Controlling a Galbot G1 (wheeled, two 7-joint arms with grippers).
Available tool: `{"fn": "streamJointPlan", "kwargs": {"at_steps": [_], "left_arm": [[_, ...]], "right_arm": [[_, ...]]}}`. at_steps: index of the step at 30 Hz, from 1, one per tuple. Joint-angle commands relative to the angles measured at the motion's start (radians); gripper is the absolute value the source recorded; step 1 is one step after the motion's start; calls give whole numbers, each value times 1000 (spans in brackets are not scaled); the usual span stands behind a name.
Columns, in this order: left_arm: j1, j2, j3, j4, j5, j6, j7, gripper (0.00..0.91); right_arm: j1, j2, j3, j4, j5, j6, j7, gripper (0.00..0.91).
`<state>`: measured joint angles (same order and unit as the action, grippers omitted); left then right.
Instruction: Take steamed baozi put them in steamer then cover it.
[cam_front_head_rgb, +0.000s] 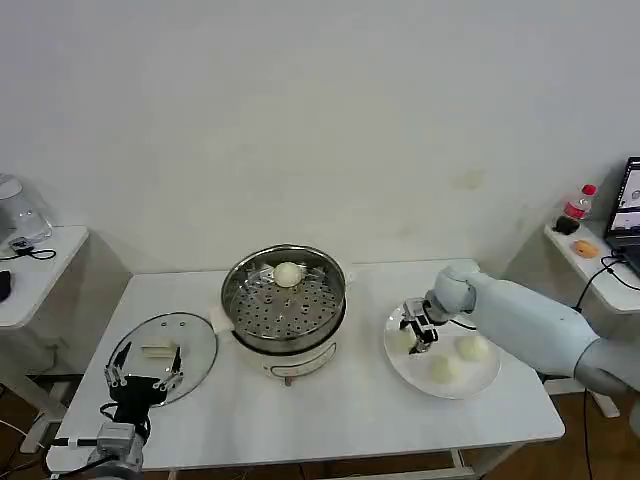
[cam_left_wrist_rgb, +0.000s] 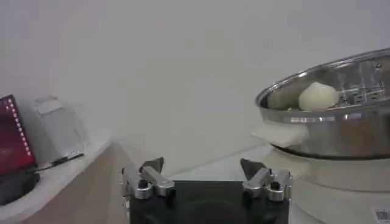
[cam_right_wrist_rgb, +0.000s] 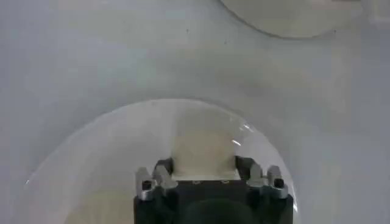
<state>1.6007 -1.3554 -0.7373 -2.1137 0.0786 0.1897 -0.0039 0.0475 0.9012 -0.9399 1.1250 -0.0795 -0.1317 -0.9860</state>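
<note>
Right gripper (cam_front_head_rgb: 419, 331) closing around a baozi (cam_right_wrist_rgb: 204, 155) on the plate (cam_front_head_rgb: 470, 385); squeezing too hard could dent it. Left gripper (cam_front_head_rgb: 143, 375) released, idle.

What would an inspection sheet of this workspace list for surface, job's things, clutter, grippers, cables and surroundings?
Surface: white table.
Job's things: steamer mid-table, uncovered, one baozi inside; three more baozi on the white plate to the steamer's right; cover lying flat on the table to its left.
Clutter: nothing seen.
Grippers: left gripper open, over the cover's near edge; right gripper down at a baozi on the plate.
Cables: black cable on the left side table.
Surroundings: white wall; bottle on the right side table.
</note>
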Motion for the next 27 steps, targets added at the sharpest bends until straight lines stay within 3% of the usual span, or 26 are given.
{"fn": "streamJointPlan", "kwargs": {"at_steps": [1,9,15,27], "left_arm": [[0,5,-6,-1,-2,1,0,907],[-9,7,-7,5,-5,2,0,907],[-15,16,-17,9,-23,4,-4,907],[-19,24,-55,8,-62,16,-13,907]], "right_arm": [[99,-8,0,21,18,-1,-27,645],[381,-32,-109,79,134,-21,-43,645],[563,21,-176,104,268,-66,-27,655],[594,304,-243,141,518,-210,56,665]]}}
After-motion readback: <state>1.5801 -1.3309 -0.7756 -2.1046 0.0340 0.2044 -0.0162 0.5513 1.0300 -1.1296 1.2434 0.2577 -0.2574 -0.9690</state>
